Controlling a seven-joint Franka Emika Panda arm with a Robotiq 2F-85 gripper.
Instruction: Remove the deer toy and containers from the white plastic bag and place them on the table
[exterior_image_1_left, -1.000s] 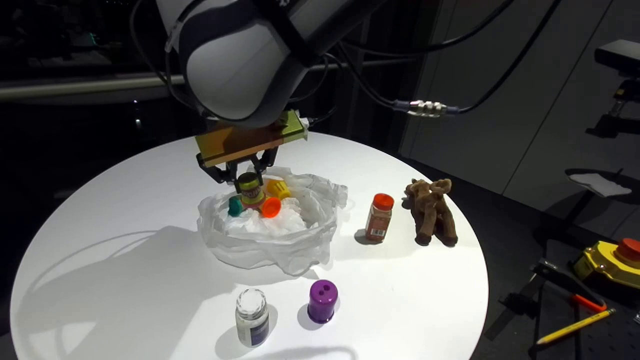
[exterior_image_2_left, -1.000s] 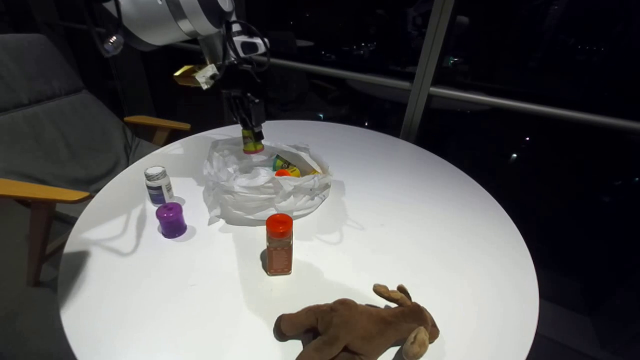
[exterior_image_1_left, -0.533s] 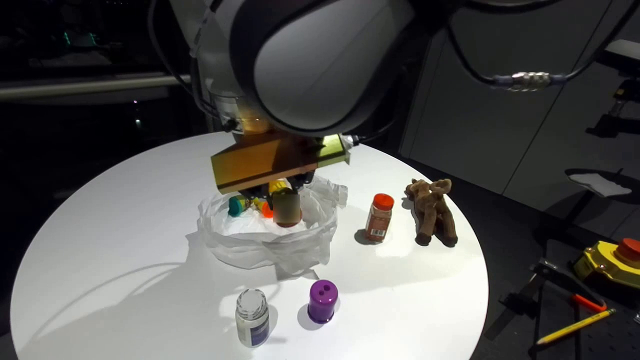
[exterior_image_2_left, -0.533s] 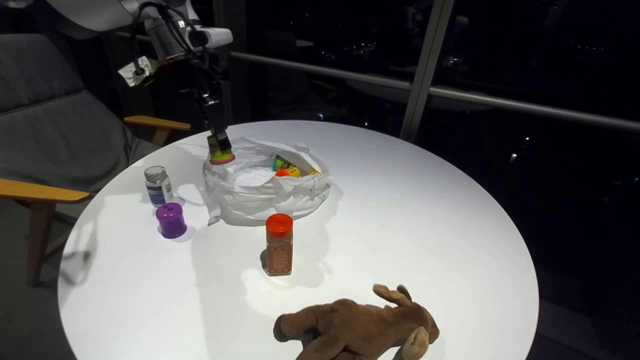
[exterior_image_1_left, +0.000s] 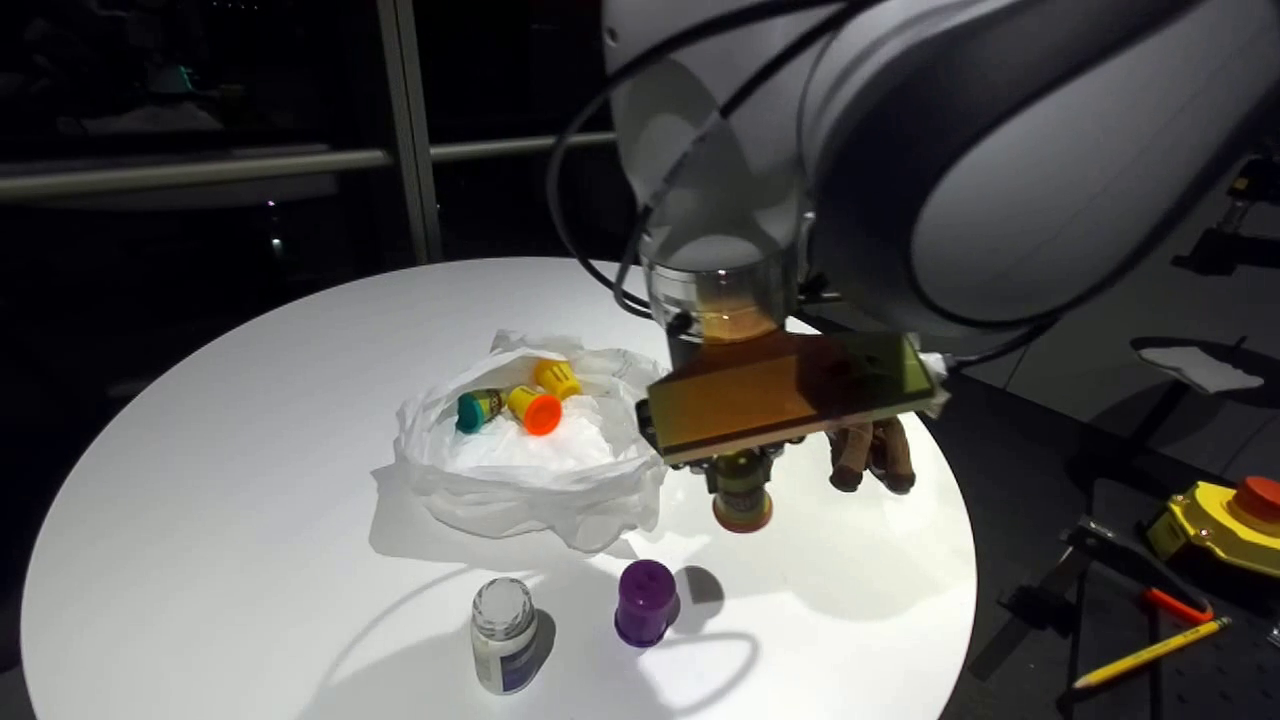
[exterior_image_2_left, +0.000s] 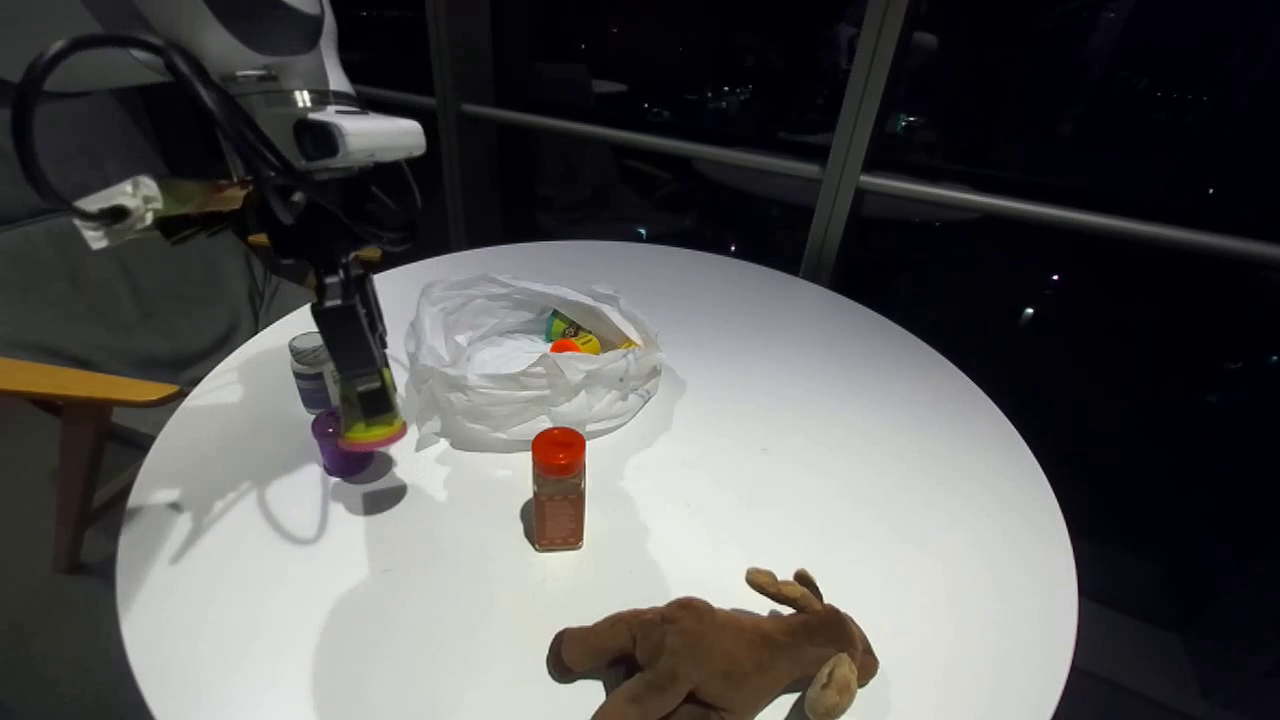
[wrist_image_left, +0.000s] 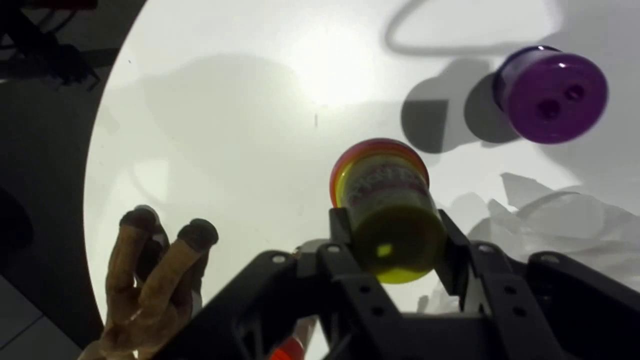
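- The round white desk (exterior_image_2_left: 860, 480) fills much of both exterior views.
- The robot arm (exterior_image_1_left: 1060, 200) leans over the desk, hiding part of its edge in an exterior view.
- A crumpled white plastic bag (exterior_image_1_left: 560, 505) sits on the desk, mouth upward.
- The brown deer toy (exterior_image_2_left: 710, 650) lies on the desk near its edge, outside the bag and well apart from it.
- A red-capped spice jar (exterior_image_2_left: 558, 500) stands upright between bag and deer toy.
- The white bottle (exterior_image_1_left: 505, 642) with a dark label stands upright near the purple container (exterior_image_1_left: 645, 603), whose top shows two holes in the wrist view.
- The black fingers (wrist_image_left: 454, 252) press on both sides of a Play-Doh tub (wrist_image_left: 392, 215), holding it clear of the desk and outside the bag, pink-red rim downward.
- Inside the bag lie a yellow tub (exterior_image_1_left: 530, 408) with an orange lid, a green-lidded tub (exterior_image_1_left: 481, 409) and another yellow container (exterior_image_1_left: 556, 377), all close together; I cannot tell whether they touch.
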